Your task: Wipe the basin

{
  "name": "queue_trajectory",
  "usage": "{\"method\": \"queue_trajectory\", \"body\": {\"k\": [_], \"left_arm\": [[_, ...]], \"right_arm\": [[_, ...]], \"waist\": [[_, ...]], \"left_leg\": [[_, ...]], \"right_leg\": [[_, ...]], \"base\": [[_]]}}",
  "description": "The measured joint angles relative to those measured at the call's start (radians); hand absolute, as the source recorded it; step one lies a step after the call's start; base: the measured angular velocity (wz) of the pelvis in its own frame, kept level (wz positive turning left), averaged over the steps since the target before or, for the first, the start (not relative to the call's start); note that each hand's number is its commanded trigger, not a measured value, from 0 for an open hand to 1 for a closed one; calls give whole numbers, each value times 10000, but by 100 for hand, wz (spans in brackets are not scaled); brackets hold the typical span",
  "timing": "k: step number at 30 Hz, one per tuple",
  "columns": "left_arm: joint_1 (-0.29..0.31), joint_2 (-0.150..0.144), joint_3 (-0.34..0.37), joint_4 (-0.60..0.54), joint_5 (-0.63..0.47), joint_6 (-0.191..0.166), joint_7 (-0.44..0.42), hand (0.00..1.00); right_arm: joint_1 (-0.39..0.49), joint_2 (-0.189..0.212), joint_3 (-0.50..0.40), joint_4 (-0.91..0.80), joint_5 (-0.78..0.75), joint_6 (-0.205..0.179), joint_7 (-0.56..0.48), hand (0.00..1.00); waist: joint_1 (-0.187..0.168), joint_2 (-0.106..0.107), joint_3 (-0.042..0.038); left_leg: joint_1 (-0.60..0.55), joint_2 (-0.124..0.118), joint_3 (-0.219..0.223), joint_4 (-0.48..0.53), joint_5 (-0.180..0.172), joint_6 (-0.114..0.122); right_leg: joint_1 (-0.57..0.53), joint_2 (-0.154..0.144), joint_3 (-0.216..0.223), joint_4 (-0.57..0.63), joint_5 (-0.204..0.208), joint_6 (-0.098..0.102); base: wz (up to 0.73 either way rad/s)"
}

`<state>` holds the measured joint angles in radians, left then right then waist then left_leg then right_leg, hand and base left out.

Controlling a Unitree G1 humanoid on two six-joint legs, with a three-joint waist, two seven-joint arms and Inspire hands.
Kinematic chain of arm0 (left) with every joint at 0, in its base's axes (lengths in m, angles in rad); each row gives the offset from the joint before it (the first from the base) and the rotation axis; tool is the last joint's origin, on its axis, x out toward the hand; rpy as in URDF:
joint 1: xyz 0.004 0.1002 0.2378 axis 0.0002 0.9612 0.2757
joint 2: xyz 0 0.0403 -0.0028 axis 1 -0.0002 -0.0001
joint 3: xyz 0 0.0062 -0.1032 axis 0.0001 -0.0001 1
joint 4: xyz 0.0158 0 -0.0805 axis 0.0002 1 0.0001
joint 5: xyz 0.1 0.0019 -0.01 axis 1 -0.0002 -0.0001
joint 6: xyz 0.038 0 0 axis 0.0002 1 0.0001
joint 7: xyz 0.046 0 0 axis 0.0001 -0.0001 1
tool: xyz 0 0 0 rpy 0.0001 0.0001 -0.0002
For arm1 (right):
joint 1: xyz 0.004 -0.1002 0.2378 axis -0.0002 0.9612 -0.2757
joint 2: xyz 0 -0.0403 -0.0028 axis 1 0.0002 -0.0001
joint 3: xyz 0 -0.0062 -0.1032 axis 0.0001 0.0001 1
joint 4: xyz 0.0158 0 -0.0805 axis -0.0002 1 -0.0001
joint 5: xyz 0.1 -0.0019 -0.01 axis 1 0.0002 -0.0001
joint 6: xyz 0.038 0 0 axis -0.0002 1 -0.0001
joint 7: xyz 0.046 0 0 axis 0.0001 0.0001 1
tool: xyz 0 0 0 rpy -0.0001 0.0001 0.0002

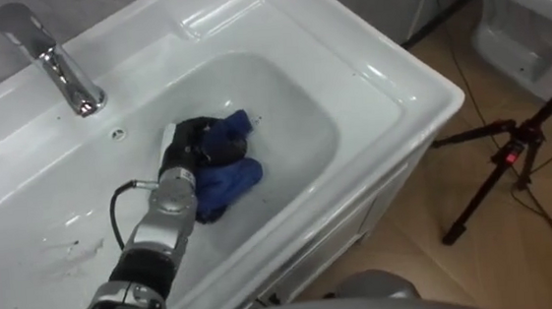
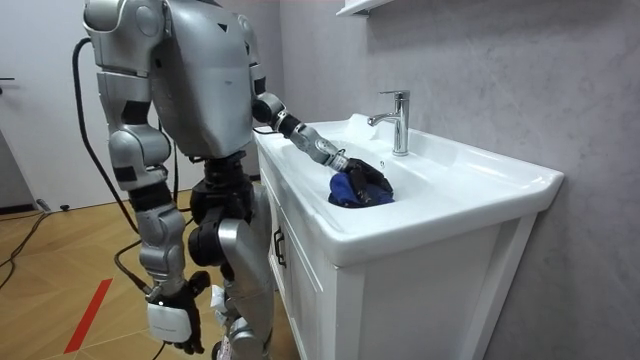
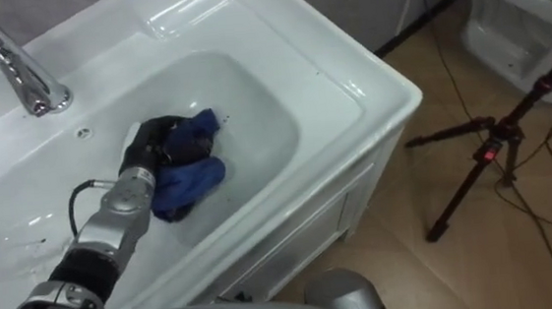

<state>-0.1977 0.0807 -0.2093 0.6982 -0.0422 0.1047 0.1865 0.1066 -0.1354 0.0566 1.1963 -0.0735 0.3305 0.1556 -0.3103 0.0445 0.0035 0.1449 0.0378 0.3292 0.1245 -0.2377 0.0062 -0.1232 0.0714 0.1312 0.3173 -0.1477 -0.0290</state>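
Observation:
A white basin (image 1: pixel 367 58) with a chrome tap (image 1: pixel 57 63) at its back lies below me. In the bowl sits a bunched blue cloth (image 1: pixel 229 178). My left hand (image 1: pixel 189 147) rests on the cloth's back part, dark fingers curled into its folds and pressing it on the bowl's floor. The room view has me standing upright at the cabinet's side, left arm stretched over the rim to the cloth (image 2: pixel 348 192). My right hand (image 2: pixel 170 315) hangs beside my thigh with relaxed fingers.
A black tripod (image 1: pixel 513 156) stands on the wooden floor right of the basin, with cables round it. The white cabinet (image 2: pixel 400 300) carries the basin against a grey wall. A strip of red tape (image 2: pixel 88 315) marks the floor.

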Motion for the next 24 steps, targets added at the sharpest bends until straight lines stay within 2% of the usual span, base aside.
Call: {"method": "queue_trajectory", "body": {"k": [3,6,10,14,17,20,24], "left_arm": [[-80,1,-227,-145,-868,179,193,100],[-234,-9,-582,-635,-1037,304,360,100],[-470,-10,-742,-895,-1095,718,434,100],[-835,-9,-1092,-901,-1237,1016,436,100],[-1069,-9,-1411,-930,-1562,1204,437,100],[-1124,-9,-1501,-1166,-1952,1372,436,100],[-1124,-26,-1647,-1508,-2316,1508,429,100]], "right_arm": [[-87,-75,22,54,304,81,-7,0],[-249,-213,11,66,463,98,-18,0],[-204,-280,107,90,634,120,-27,0],[-104,-289,303,76,794,232,-57,0],[-124,-321,599,0,854,293,-229,0],[-241,-318,633,10,861,282,-433,0],[-314,-313,941,13,932,281,-779,0]], "waist": [[-231,-4,-2],[-493,5,-3],[-673,49,9],[-695,177,74],[-696,302,67],[-694,323,69],[-689,376,65]], "left_leg": [[-50,-41,17,90,-51,83],[-228,-150,31,89,-24,177],[-183,-179,181,92,-72,282],[-255,-211,195,72,-118,357],[-281,-242,185,103,-120,387],[-303,-260,165,104,-132,419],[-345,-253,57,97,-147,444]], "right_leg": [[-53,-56,-33,16,-9,68],[-270,-197,-92,108,-18,162],[-211,-240,-29,82,13,239],[-170,-346,-58,58,32,330],[-130,-355,-69,-80,74,409],[-136,-365,-27,-120,89,444],[-77,-397,-177,-288,112,475]], "base": [[3],[2],[-4],[7],[5],[2],[6]]}}
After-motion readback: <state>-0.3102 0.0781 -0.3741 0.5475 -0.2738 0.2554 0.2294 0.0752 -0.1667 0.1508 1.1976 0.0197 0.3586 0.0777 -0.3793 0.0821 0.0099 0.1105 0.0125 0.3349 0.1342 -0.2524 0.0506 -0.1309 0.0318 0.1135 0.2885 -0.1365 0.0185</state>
